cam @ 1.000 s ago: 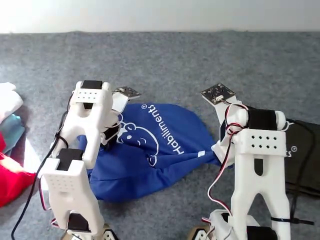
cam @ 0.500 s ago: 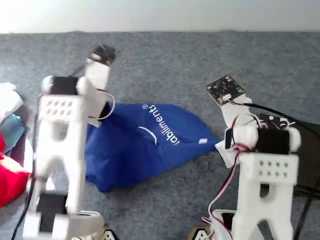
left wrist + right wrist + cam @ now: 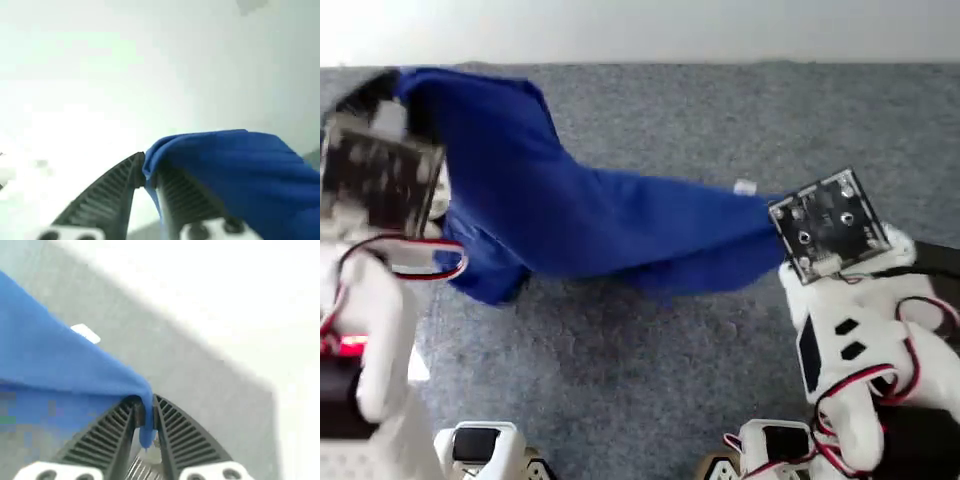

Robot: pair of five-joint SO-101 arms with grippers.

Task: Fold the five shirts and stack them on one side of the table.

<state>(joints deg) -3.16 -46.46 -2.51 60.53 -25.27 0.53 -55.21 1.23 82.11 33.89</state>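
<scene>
the blue shirt (image 3: pixel 590 225) hangs stretched across the high view, from upper left to centre right, above the grey tabletop (image 3: pixel 650 370). the left jaws pinch one edge and the right jaws pinch another. the step looks like spreading it out. next, i judge, it needs laying flat and taut for folding.

We identify the blue shirt (image 3: pixel 600 225) as soft, matt cloth, creased where it sits between the fingers (image 3: pixel 107 195). On the left gripper (image 3: pixel 148 166) and right gripper (image 3: pixel 145 405), these are matt black plastic with ribbed inner faces. Below them, the table cover (image 3: pixel 650 380) is rough grey felt-like fabric.
</scene>
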